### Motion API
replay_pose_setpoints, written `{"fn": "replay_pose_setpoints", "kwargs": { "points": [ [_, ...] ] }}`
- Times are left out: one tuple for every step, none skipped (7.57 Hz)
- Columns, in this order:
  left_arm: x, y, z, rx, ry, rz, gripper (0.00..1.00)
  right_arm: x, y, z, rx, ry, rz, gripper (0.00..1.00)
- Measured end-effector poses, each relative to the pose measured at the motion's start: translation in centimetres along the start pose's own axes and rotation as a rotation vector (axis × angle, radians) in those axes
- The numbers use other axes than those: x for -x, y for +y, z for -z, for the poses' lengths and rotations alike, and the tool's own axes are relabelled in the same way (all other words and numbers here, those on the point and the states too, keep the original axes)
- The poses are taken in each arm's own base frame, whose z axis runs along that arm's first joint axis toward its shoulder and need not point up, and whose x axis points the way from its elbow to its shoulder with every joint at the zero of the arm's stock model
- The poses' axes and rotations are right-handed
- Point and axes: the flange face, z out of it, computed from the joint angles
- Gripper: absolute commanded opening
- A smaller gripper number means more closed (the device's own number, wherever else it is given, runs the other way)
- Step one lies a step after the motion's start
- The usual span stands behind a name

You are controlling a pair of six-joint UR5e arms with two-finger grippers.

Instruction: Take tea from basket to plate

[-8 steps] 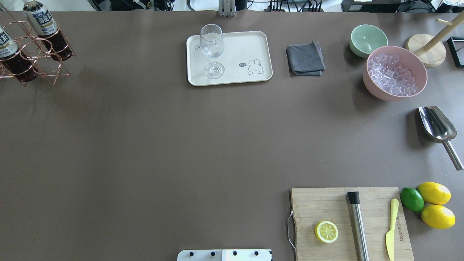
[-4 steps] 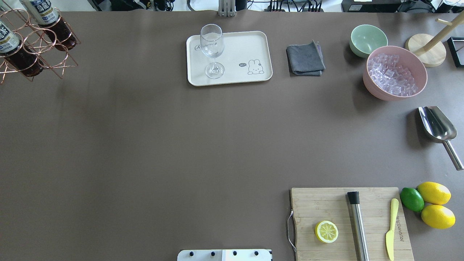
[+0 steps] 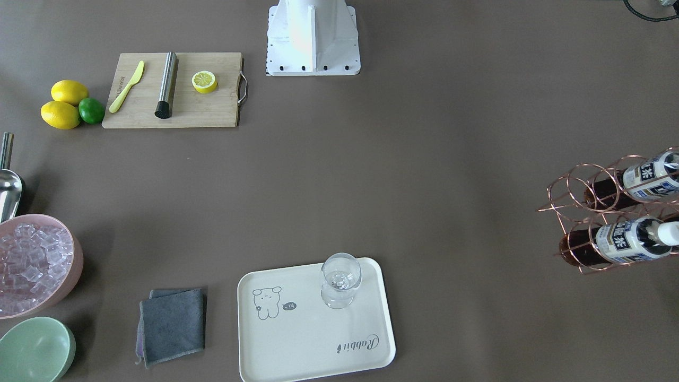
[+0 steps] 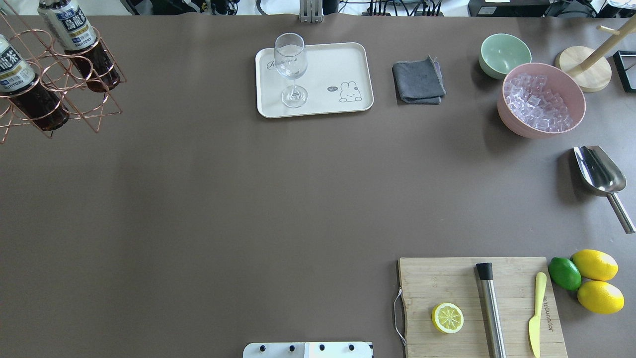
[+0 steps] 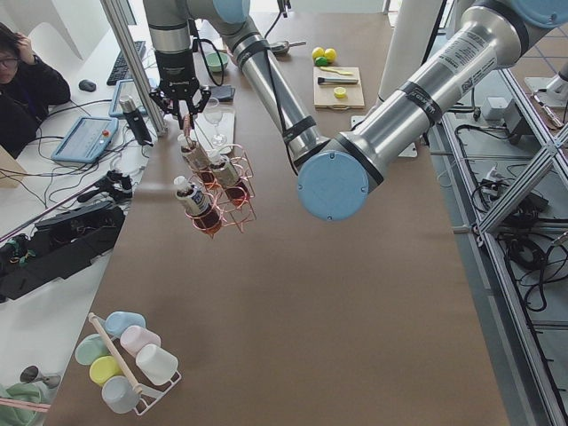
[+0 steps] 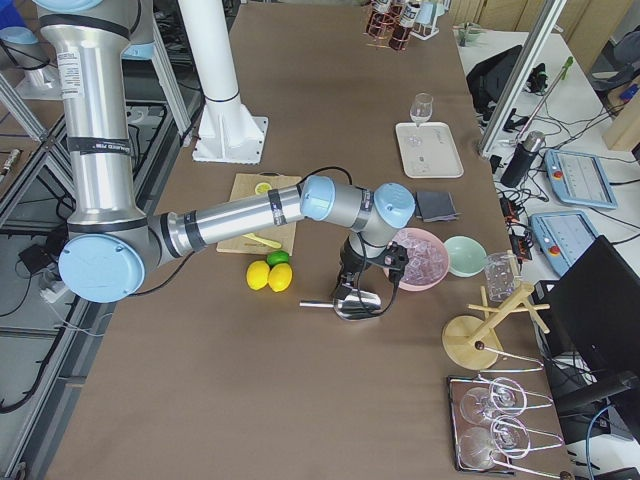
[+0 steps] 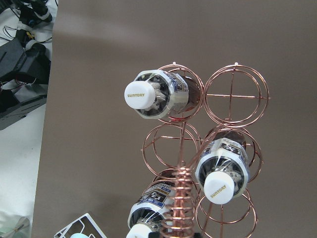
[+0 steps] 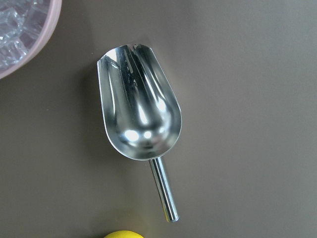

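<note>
Copper wire forms the basket (image 4: 54,74) at the far left corner of the brown table (image 4: 248,199) in the overhead view. It hangs tilted from its tall handle. The left gripper (image 5: 183,108) sits at the top of that handle in the side view, and its fingers are clamped on the wire. Three tea bottles (image 7: 158,96) with white caps stand in the rings, all inside the basket and well apart from the plate (image 4: 348,64).

The plate lies further right along the far edge. A wine glass (image 4: 290,64) stands upright on its left part and a small cartoon animal is drawn near its right end. Just right of the plate lies a folded grey cloth (image 4: 418,79). Next comes a green bowl (image 4: 504,53), and just beside it a pink bowl (image 4: 516,127) full of ice cubes (image 4: 534,102).

A steel scoop (image 8: 138,114) lies on the table near the right edge, its open end toward the pink bowl. The right gripper (image 6: 350,288) hangs over the scoop. Its fingers show in no close view, so I cannot tell whether they are apart or together.

At the near right, a wooden cutting board (image 4: 437,283) carries a lemon half (image 4: 447,317), a metal bar (image 4: 491,308) and a yellow knife (image 4: 536,313). A lime (image 4: 564,273) and two lemons (image 4: 595,264) lie just beside its right edge.
</note>
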Motion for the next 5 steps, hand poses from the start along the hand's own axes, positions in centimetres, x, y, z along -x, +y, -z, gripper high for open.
{"fn": "replay_pose_setpoints", "kwargs": {
  "points": [
    [-1.8,-1.8,0.5,-0.011,-0.015,0.027,0.00,-0.3,0.1,0.0,0.001,-0.001,-0.006,1.00],
    [-3.8,-4.5,0.0,-0.022,-0.015,0.049,0.00,-0.9,0.2,0.0,-0.001,-0.003,-0.017,1.00],
    [-6.1,-7.6,-0.7,-0.036,-0.009,0.046,0.00,-1.5,0.4,0.0,-0.002,-0.005,-0.026,1.00],
    [-8.4,-10.0,-1.1,-0.053,-0.005,0.050,0.00,-1.7,0.5,0.1,-0.004,-0.007,-0.028,1.00],
    [-10.6,-12.2,-1.7,-0.068,0.008,0.061,0.00,-1.5,0.4,0.3,-0.008,-0.007,-0.024,1.00]
  ]
}}
